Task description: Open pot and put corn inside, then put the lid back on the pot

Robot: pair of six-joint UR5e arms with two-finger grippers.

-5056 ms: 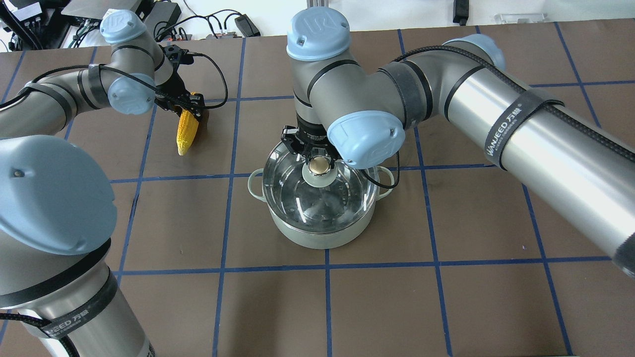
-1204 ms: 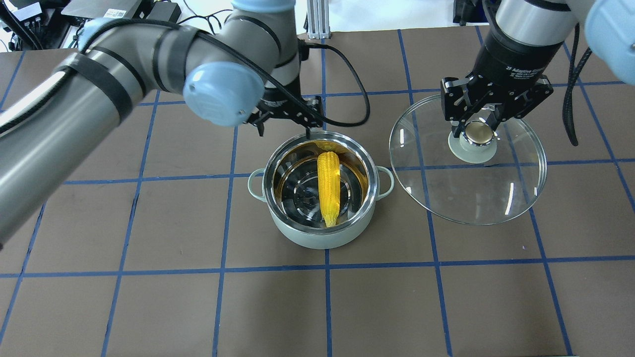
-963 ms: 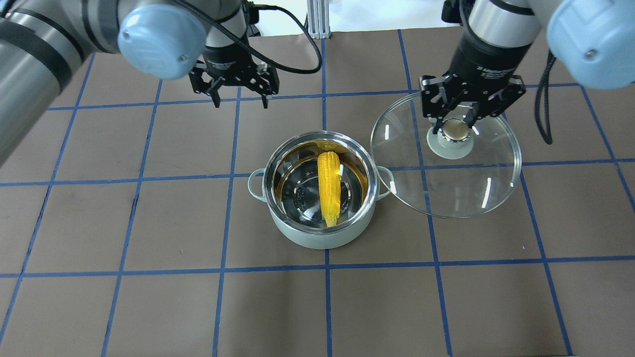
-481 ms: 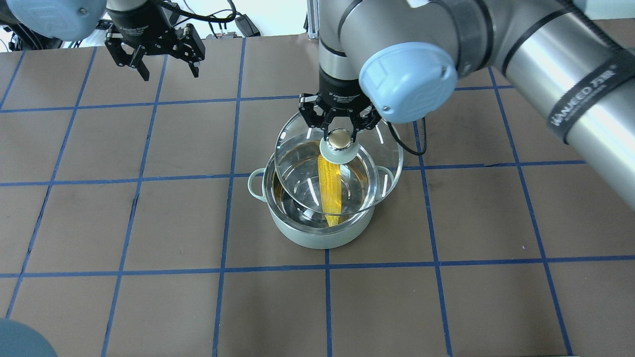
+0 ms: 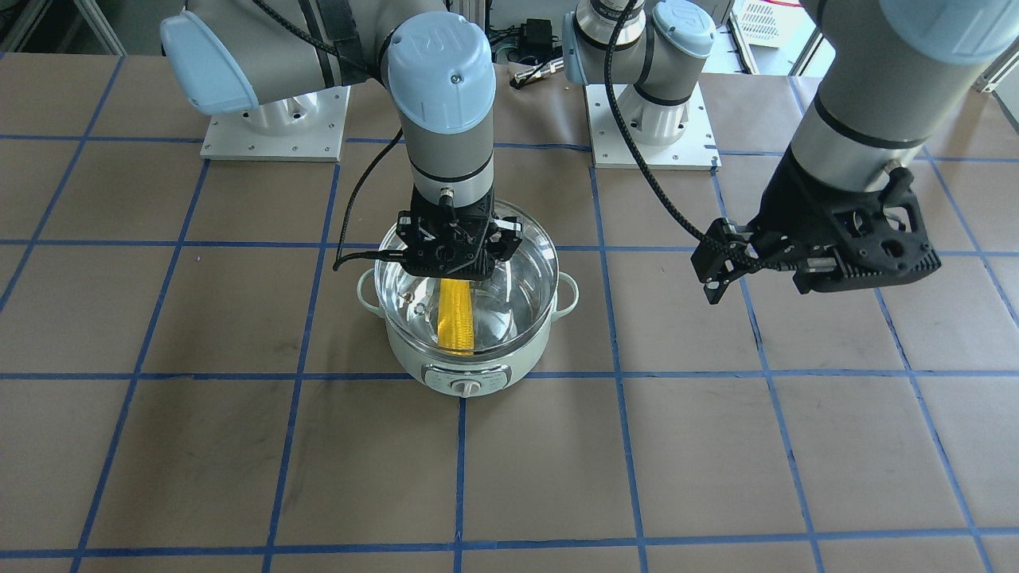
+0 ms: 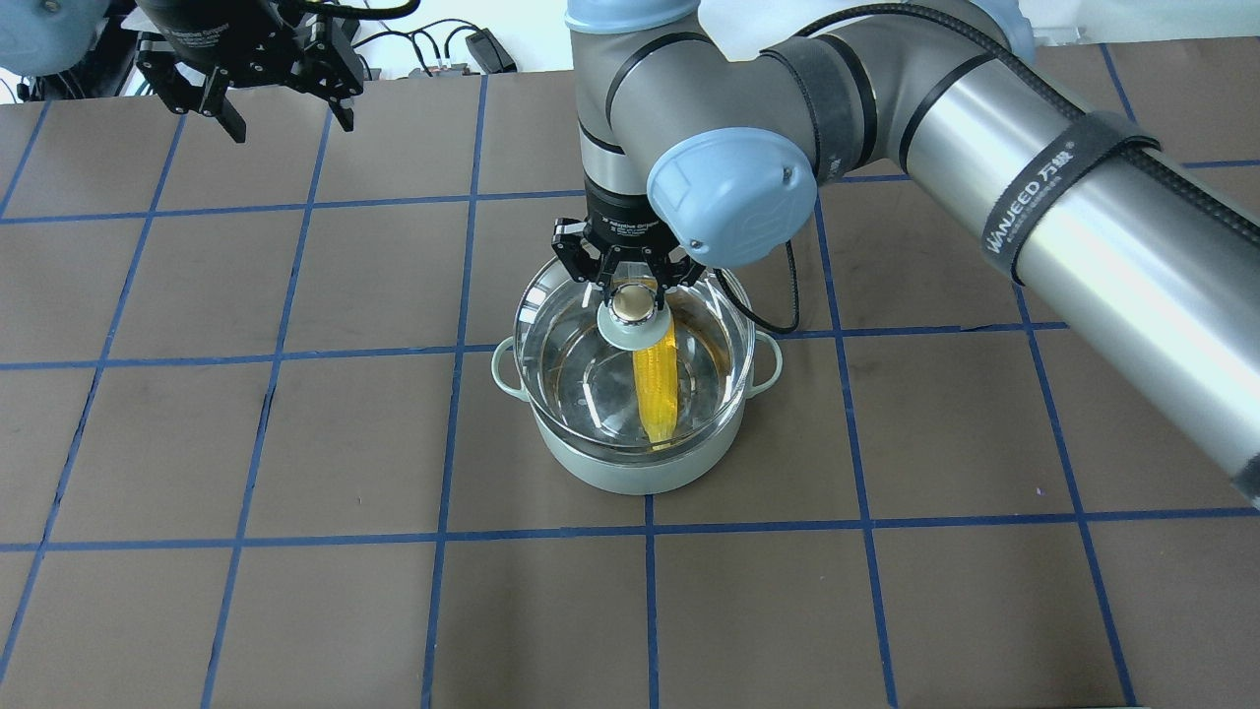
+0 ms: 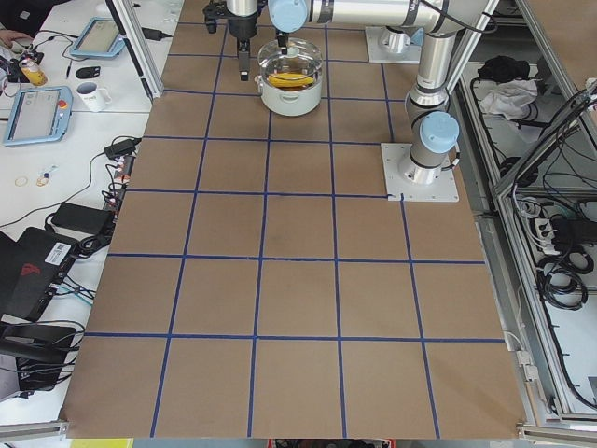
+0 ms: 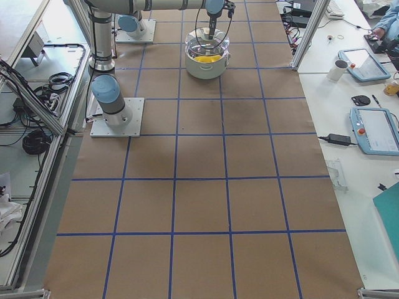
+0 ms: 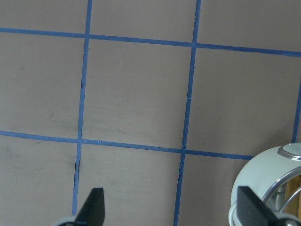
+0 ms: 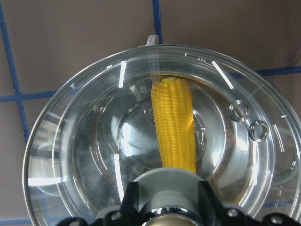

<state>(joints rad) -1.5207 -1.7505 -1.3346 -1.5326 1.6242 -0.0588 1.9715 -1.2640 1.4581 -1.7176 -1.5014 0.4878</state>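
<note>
My right end effector is clamped on the lid, directly under me over the pot, corn inside; if I let go off-centre, it may seat crooked and slide off the rim.

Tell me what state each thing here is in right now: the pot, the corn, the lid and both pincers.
pot: upright, corn inside, lid over its mouth.
corn: lying inside the pot, under the lid.
lid: over the pot's mouth, gripped at its centre; cannot tell if fully seated.
right pincer: shut on the lid.
left pincer: open, empty, away from the pot.
</note>
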